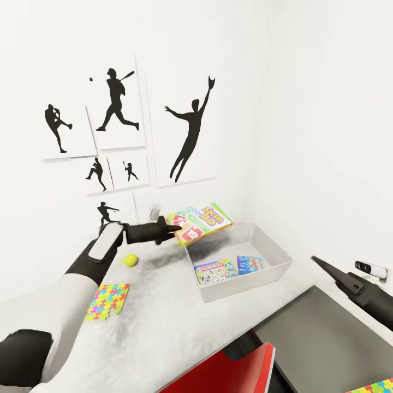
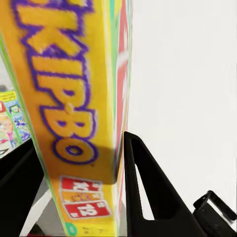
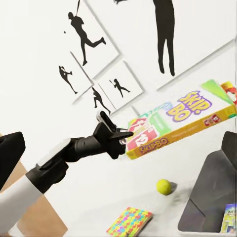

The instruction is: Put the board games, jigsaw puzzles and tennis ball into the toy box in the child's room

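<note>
Left claw (image 1: 173,229) is pinching a Skip-Bo box (image 1: 201,222) by one short end, holding it up in the air, tilted, over the far-left corner of the toy box (image 1: 271,271). In the left wrist view you can see both fingers (image 2: 148,187) clamped on either face of the box, yellow side with the purple lettering facing the camera. From the right wrist view the same grip shows from the side: black claw on the box's end, rest of it sticking out free, nothing under it.

Down in the toy box there are already two games lying flat on the bottom: the Monopoly (image 1: 216,271) one toward the left and a blue one (image 1: 251,263) just beside it on the right.

On the bench (image 1: 164,322), left of the toy box, the tennis ball (image 1: 130,260) sits a bit below the left arm, not touching anything. Nearer the robot and further left there's a jigsaw (image 1: 108,301) lying flat on the bench top. A second jigsaw (image 1: 376,387) peeks in at the bottom right corner of the head view, mostly cut off.

Right claw (image 1: 322,263) is off to the right, well apart from everything, over the dark grey surface (image 1: 322,333) beside the bench. Can't tell if it's spread or pressed together from these angles.

Wall behind has baseball silhouette posters (image 1: 117,109). Something red (image 1: 229,371) shows at the bottom edge of the head view.
</note>
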`<state>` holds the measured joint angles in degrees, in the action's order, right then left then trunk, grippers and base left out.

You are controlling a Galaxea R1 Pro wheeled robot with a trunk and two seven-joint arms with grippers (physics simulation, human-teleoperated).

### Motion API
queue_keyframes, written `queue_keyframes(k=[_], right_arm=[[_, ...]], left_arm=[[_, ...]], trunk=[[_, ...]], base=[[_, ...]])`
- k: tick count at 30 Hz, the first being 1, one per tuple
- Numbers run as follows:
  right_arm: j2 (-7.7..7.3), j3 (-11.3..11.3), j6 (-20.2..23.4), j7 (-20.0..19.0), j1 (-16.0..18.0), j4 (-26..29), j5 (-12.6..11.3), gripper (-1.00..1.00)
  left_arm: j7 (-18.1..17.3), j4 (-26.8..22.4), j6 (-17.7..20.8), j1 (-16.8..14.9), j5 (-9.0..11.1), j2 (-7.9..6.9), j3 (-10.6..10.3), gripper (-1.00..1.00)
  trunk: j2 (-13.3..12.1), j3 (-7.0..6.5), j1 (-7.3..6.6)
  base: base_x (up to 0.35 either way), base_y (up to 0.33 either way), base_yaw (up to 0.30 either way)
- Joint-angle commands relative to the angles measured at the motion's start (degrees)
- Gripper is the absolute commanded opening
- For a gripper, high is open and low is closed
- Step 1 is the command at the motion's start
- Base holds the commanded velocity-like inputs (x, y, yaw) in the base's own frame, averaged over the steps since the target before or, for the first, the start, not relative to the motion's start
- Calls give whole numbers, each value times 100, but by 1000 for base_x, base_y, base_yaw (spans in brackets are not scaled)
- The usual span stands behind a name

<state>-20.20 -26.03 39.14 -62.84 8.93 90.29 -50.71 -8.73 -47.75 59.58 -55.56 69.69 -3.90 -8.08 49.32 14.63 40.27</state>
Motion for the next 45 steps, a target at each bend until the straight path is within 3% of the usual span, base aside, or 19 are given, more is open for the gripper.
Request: queue_keyframes(k=[1, 4, 5, 8, 11, 13, 15, 17, 25, 31, 37, 40, 45], right_arm=[[-4, -20, 43, 0, 5, -1, -27, 100], [-9, -41, 48, 0, 5, -2, -24, 100], [-7, -46, 49, 0, 5, -8, -23, 100], [-9, -49, 50, 0, 4, -15, -18, 100], [-5, -51, 48, 0, 3, -19, -14, 100], [-3, -51, 49, 4, 3, -19, -13, 100], [-7, -53, 50, 7, 3, -20, -12, 100], [-9, -57, 52, 8, 5, -20, -12, 100], [-20, -99, 380, 21, 11, -12, -19, 100], [14, -202, 1067, 61, 9, 50, -21, 100], [10, -595, 1546, 36, 10, 58, -61, 100], [38, -777, 1832, 16, 6, 59, -73, 100], [42, -834, 1925, -1, 3, 59, -65, 100]], left_arm=[[66, 196, -6, -127, 1, 151, -9, -100], [305, 526, -37, -316, -195, 441, -21, -100], [393, 643, -71, -377, -410, 622, -23, -100], [448, 718, -194, -423, -745, 879, -22, -100], [479, 822, -419, -450, -1314, 1267, -24, -100], [485, 924, -536, -462, -1623, 1389, -26, -100], [482, 1037, -677, -547, -1915, 1389, -22, -100], [480, 1086, -732, -633, -2025, 1389, -21, -100], [469, 1134, -796, -725, -2143, 1389, -19, -100], [468, 1119, -799, -735, -2144, 1389, -23, -100], [457, 1111, -801, -737, -2144, 1389, -48, -100], [446, 1111, -913, -737, -2144, 1389, -282, -100], [428, 1110, -1187, -737, -2135, 1389, -801, -100]], trunk=[[7, 8, 1], [7, 8, 1], [7, 8, 1], [7, 8, 1], [7, 8, 1], [7, 8, 1], [7, 8, 1], [7, 10, 1], [7, 70, 1], [7, 126, 1], [7, 182, 1], [7, 210, 1], [7, 257, 1]], base=[[0, 0, 0], [0, 0, 0], [0, 0, 0], [0, 0, 0], [0, 0, 0], [0, 0, 0], [0, 0, 0], [0, 0, 0], [0, 0, 0], [0, 0, 0], [0, 0, 0], [0, 0, 0], [0, 0, 0]])
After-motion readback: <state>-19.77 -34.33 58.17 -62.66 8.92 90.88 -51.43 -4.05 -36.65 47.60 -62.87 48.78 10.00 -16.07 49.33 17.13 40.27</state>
